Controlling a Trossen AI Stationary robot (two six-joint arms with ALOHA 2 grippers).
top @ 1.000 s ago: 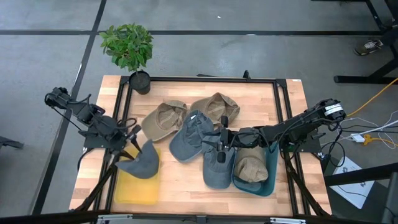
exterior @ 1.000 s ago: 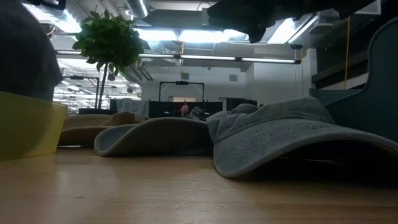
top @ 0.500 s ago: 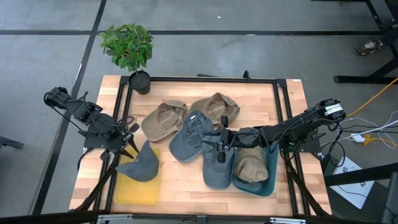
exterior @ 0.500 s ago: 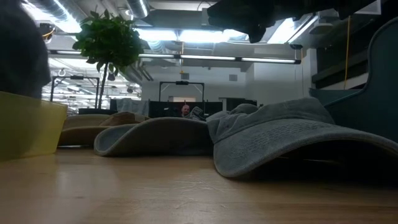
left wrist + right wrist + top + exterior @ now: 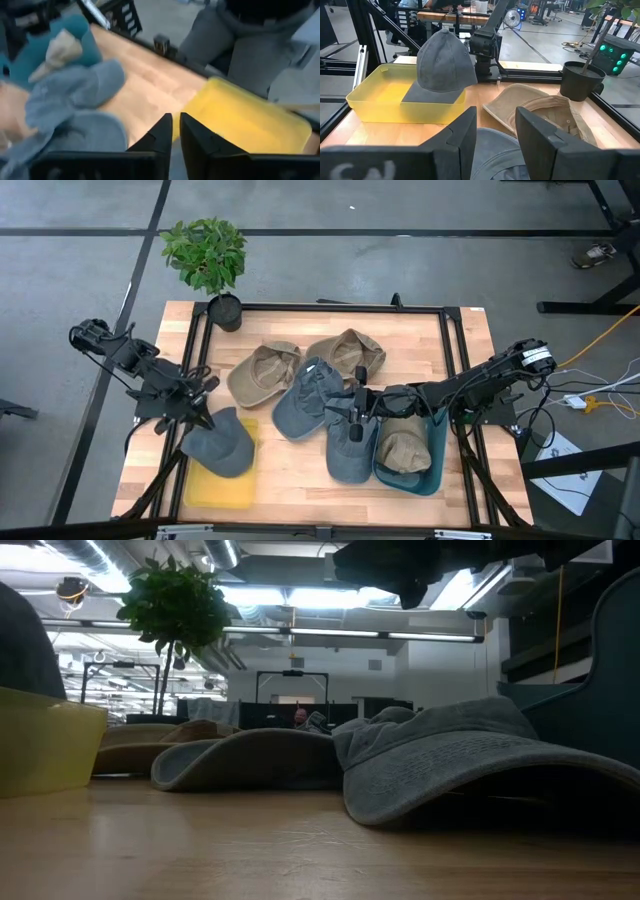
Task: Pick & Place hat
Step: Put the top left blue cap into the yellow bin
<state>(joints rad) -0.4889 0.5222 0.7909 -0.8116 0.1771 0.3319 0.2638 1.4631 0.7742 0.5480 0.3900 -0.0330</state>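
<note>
A grey hat [image 5: 222, 442] [image 5: 445, 62] sits crown up on the far end of the yellow bin [image 5: 218, 485] [image 5: 385, 97], its brim [image 5: 432, 93] lying over the bin's inside. My left gripper [image 5: 203, 418] [image 5: 175, 131] hovers beside the hat's far-left edge, shut, with nothing between its fingers. My right gripper [image 5: 355, 420] [image 5: 496, 131] hangs open over the blue hats [image 5: 350, 452] at the table's middle. In the low view the grey hat [image 5: 22, 640] shows at the left edge, above the bin [image 5: 50, 745].
Two tan hats [image 5: 265, 372] [image 5: 348, 352] and two blue hats [image 5: 308, 398] lie at the table's middle. A teal bin [image 5: 435, 455] at the right holds another tan hat [image 5: 402, 448]. A potted plant [image 5: 215, 265] stands at the far left corner.
My left gripper has let go of the grey hat, shut its fingers and risen a little, drawing back toward the table's left. The hat, which hung tipped on edge from the gripper, has dropped and settled crown up on the yellow bin.
</note>
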